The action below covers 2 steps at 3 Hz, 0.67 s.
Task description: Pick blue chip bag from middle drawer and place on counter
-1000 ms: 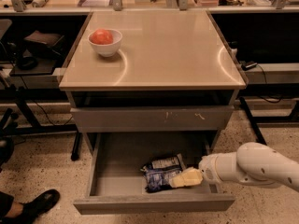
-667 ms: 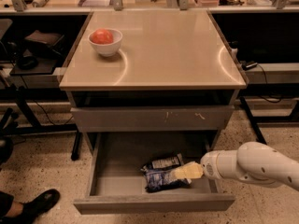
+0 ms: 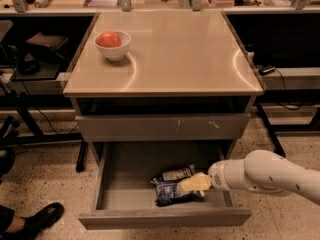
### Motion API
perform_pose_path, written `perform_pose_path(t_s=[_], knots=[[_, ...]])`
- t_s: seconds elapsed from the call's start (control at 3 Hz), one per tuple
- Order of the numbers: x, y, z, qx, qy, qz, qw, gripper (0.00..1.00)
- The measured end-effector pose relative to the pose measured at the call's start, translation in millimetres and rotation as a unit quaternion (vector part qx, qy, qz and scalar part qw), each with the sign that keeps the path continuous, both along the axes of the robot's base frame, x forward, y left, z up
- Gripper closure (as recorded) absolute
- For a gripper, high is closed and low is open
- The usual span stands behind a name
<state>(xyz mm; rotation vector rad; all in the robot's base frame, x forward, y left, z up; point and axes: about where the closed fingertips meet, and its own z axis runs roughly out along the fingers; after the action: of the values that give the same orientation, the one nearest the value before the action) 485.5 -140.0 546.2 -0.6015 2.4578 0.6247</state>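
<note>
The blue chip bag lies crumpled on the grey floor of the open middle drawer, right of centre near the front. My gripper, pale yellow at the end of the white arm, reaches in from the right and sits over the bag's right part, touching or just above it. The beige counter is above.
A white bowl holding a red fruit stands at the counter's back left. A closed grey drawer front with pale chip marks lies above the open drawer. A person's black shoe is on the floor at lower left. Dark desks with cables flank the cabinet.
My gripper has moved a little to the left, further over the blue chip bag. The bag has stayed in place.
</note>
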Motion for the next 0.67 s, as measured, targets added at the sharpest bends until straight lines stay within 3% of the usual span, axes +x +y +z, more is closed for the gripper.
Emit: perform_pose_path(t_s=[0.33,0.67], knots=[[29.2,4.5,-43.3,-0.044,0.027,-0.019,0.9985,0.00],[35.5,11.3,-52.7,-0.041,0.032,-0.021,0.9984,0.00]])
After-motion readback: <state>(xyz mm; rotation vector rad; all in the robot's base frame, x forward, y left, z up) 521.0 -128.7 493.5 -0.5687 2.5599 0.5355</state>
